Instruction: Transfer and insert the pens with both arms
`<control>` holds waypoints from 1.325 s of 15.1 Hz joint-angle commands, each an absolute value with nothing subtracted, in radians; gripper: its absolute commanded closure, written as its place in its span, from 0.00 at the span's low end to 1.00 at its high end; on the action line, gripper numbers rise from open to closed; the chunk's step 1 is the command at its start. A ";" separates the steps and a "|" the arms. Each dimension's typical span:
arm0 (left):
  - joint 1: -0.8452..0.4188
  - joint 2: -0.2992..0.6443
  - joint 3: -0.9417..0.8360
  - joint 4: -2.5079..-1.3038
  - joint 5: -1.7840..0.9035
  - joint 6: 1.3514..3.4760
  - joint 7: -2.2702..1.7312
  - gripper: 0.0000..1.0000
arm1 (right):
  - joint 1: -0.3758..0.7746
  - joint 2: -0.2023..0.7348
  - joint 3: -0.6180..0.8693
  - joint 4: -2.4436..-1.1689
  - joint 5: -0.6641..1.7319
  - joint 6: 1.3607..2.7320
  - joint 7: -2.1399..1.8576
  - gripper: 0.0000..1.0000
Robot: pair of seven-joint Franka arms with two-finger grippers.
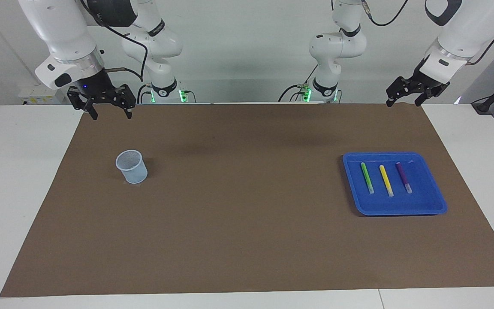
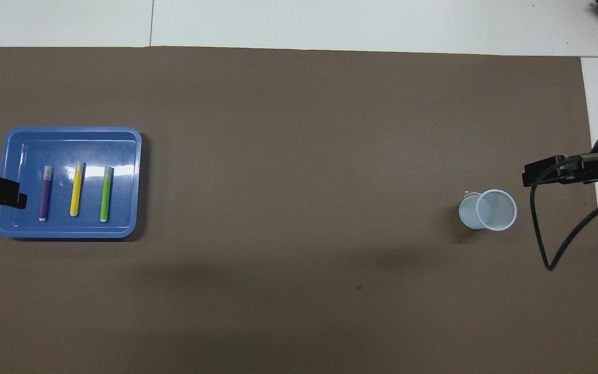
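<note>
Brown matting covers your table; three pens [image 1: 386, 178] lie side by side in a blue tray [image 1: 438, 201] toward the left arm's end. Both left gripper [image 1: 402, 101] and right gripper [image 1: 112, 113] hang spread, empty. Pens look light, stiff, slippery: pinch mid-barrel.

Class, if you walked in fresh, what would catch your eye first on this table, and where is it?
Most striking is the blue tray toward the left arm's end, holding a green pen, a yellow pen and a purple pen side by side. A pale mesh cup stands alone toward the right arm's end.
</note>
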State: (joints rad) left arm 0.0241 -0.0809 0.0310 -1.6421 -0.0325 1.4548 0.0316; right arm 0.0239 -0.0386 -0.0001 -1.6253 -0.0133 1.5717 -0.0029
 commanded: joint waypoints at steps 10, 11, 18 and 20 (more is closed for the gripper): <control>0.035 -0.106 0.023 -1.660 -0.021 1.443 0.031 0.00 | 0.026 -0.058 0.005 -1.638 0.028 1.571 0.002 0.00; 0.035 -0.106 0.023 -1.658 -0.021 1.442 0.029 0.00 | 0.026 -0.058 0.005 -1.638 0.028 1.571 -0.002 0.00; 0.025 -0.120 0.023 -1.687 -0.025 1.443 0.035 0.00 | 0.015 -0.068 0.005 -1.635 0.031 1.569 -0.005 0.00; 0.025 -0.127 0.018 -1.703 -0.026 1.453 0.032 0.00 | 0.037 -0.072 0.006 -1.644 0.031 1.569 -0.011 0.00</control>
